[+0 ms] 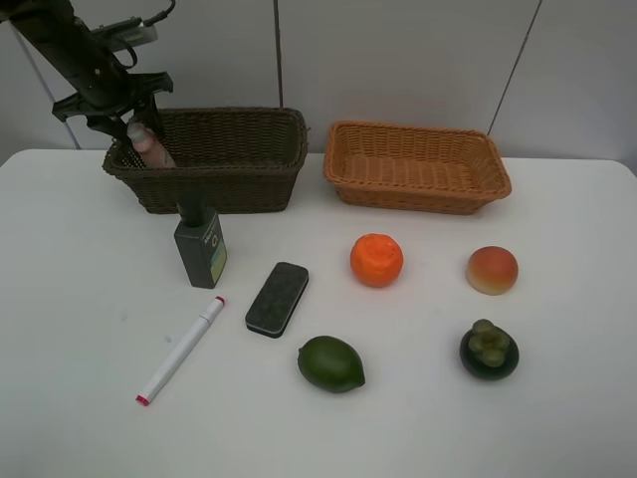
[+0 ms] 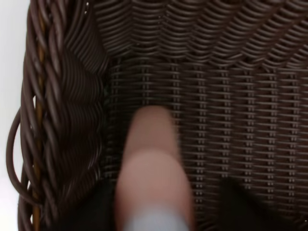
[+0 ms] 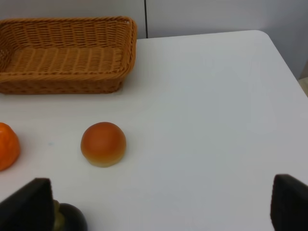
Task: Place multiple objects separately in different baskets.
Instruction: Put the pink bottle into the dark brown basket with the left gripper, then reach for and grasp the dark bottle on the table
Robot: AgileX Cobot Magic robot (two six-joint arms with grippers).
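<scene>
My left gripper (image 1: 132, 121) hangs over the left end of the dark brown basket (image 1: 249, 149). The pink bottle (image 1: 151, 147) stands tilted inside that end, its top between my fingers. In the left wrist view the pink bottle (image 2: 151, 168) lies over the basket floor (image 2: 231, 106), with weave showing between it and one finger (image 2: 250, 209), so the jaws stand open. My right gripper (image 3: 156, 211) is open and empty above the table, near the peach (image 3: 103, 144), the orange (image 3: 7, 146) and the mangosteen (image 3: 72, 219). The orange-tan basket (image 3: 72, 84) is empty.
On the table in the high view stand the dark green bottle (image 1: 201, 247), black eraser (image 1: 277, 299), white marker (image 1: 181, 349), green fruit (image 1: 330, 363), orange (image 1: 376, 260), peach (image 1: 493, 270) and mangosteen (image 1: 489, 350). The orange-tan basket (image 1: 418, 169) sits right of the dark one.
</scene>
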